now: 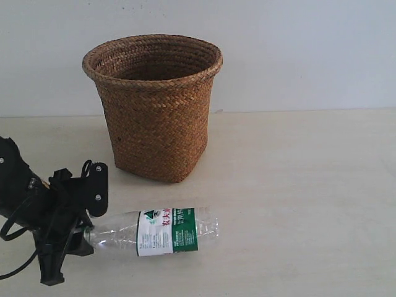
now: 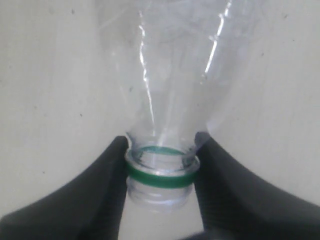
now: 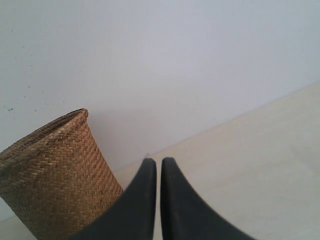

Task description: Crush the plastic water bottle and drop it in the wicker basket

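The plastic water bottle (image 1: 167,231) lies on its side on the table, in front of the wicker basket (image 1: 154,117). It is clear, with a white-and-green label, and still looks round. My left gripper (image 1: 77,232) is shut on its neck at the left end. In the left wrist view both black fingers press the neck (image 2: 161,175) at its green ring, left gripper (image 2: 162,150); no cap shows on the open mouth. The right gripper (image 3: 158,162) is shut on nothing, out of the exterior view, with the basket (image 3: 55,175) beside it.
The beige table (image 1: 297,185) runs back to a white wall behind the basket. The basket stands upright at the back centre-left, a short way behind the bottle. The left arm's black links and cables fill the lower left corner.
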You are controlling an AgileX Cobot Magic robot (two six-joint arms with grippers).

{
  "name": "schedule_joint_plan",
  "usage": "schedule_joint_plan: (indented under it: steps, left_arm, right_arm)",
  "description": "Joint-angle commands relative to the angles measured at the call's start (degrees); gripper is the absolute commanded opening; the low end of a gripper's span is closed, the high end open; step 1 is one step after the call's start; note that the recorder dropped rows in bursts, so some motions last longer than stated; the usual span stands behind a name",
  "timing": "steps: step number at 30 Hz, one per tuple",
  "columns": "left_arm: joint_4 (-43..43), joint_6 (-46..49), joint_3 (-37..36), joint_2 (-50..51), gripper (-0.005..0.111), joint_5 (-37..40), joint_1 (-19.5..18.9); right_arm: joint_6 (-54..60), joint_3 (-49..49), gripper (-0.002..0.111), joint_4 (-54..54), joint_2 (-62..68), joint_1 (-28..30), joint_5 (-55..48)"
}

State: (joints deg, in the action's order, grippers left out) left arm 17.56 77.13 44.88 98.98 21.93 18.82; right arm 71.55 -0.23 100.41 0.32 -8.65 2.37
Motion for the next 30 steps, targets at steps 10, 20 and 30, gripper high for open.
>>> schedule_joint_plan:
  steps: [10, 20, 30]
  left_arm:
    - [1.1, -0.4, 0.7, -22.5, 0.004, 11.1, 4.4]
    - [1.5, -7.2, 0.7, -30.4, 0.004, 11.4, 4.4]
    - [-7.0, -10.2, 1.9, -23.0, 0.004, 26.2, 4.4]
  right_arm:
    - [0.4, 0.2, 0.000, -0.5, -0.3, 0.2, -0.3]
    - [0.4, 0.2, 0.000, -0.5, -0.3, 0.2, -0.3]
    - [0.4, 0.2, 0.000, -0.5, -0.3, 0.2, -0.4]
